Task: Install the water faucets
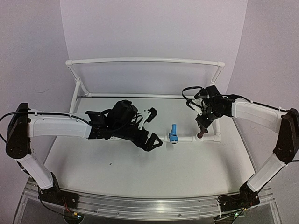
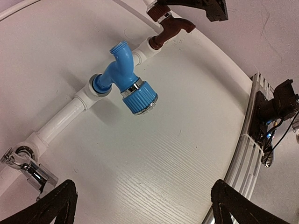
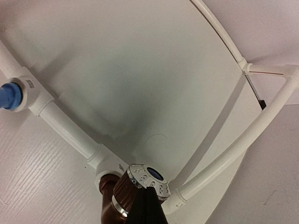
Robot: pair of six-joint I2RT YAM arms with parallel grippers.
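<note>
A light blue faucet (image 1: 173, 134) (image 2: 124, 79) sits in a socket on the front bar of the white pipe frame (image 1: 145, 60). To its right a dark red-brown faucet (image 1: 201, 133) (image 3: 119, 196) stands in the adjoining socket. Its ribbed knob with the shiny silver end (image 3: 148, 179) faces the right wrist camera. My right gripper (image 1: 202, 125) (image 3: 148, 207) is shut, its joined tips resting against that knob's rim. A clear, see-through faucet (image 2: 28, 165) sits at the bar's left end, beside my left gripper (image 1: 154, 128) (image 2: 145, 210). That gripper is wide open with only table between its fingers.
The pipe frame's side and back bars (image 3: 243, 140) ring the work area. An aluminium rail (image 1: 149, 205) (image 2: 250, 140) runs along the table's near edge, with the right arm's base (image 2: 280, 100) on it. White backdrop walls close the rear and sides.
</note>
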